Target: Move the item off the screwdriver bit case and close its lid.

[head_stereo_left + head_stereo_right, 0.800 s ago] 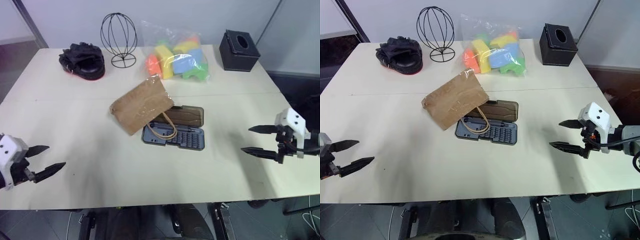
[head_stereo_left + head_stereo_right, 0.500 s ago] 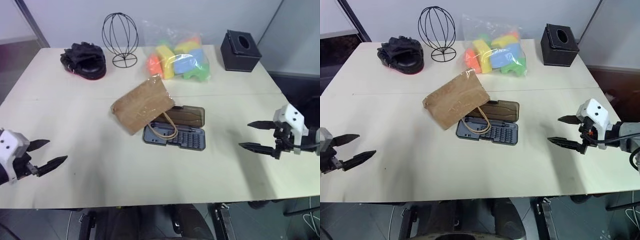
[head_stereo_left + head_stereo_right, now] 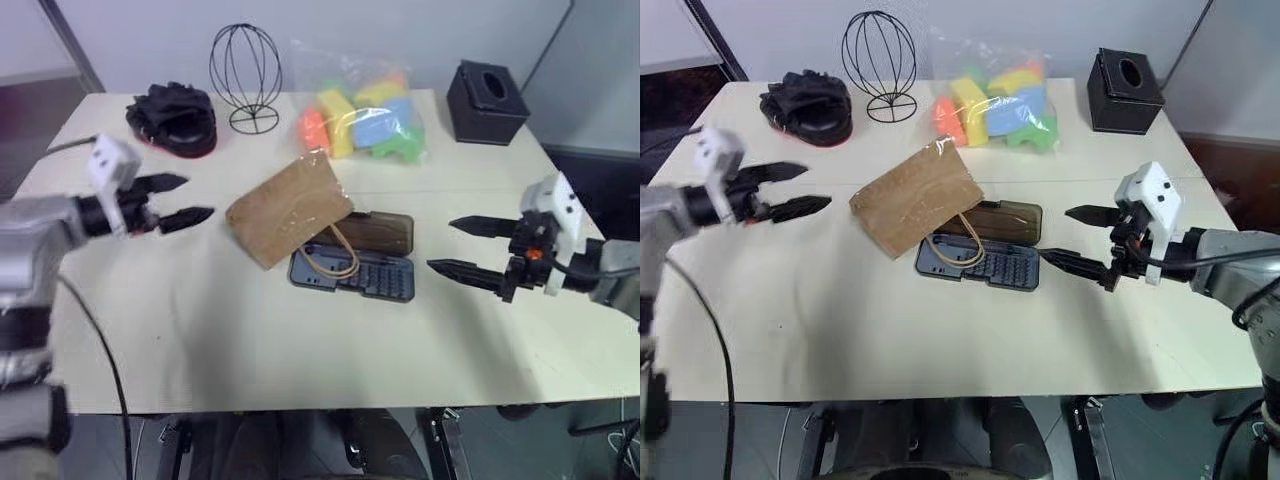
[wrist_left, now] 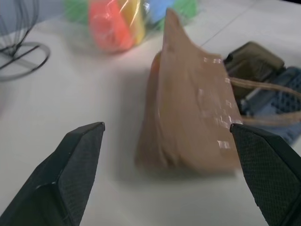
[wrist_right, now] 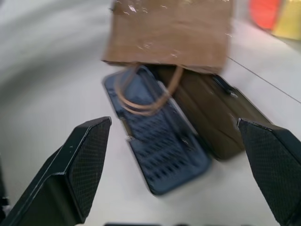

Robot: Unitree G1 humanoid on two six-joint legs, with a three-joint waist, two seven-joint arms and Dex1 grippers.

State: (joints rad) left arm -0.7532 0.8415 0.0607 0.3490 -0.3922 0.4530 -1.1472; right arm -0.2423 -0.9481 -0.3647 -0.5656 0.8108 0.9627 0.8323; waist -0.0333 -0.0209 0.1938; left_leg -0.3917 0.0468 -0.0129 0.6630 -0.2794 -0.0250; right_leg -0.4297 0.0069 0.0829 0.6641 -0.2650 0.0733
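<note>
Head view: tissue box (image 3: pixel 486 101); right wrist: latch tab (image 5: pixel 224 87) on lid (image 5: pixel 214 120).

A brown paper bag (image 3: pixel 916 196) lies partly over an open screwdriver bit case (image 3: pixel 985 262) on a pale table (image 3: pixel 890 330). Two wide-open grippers flank it: left gripper (image 3: pixel 792 190), right gripper (image 3: pixel 1074 238).
</note>
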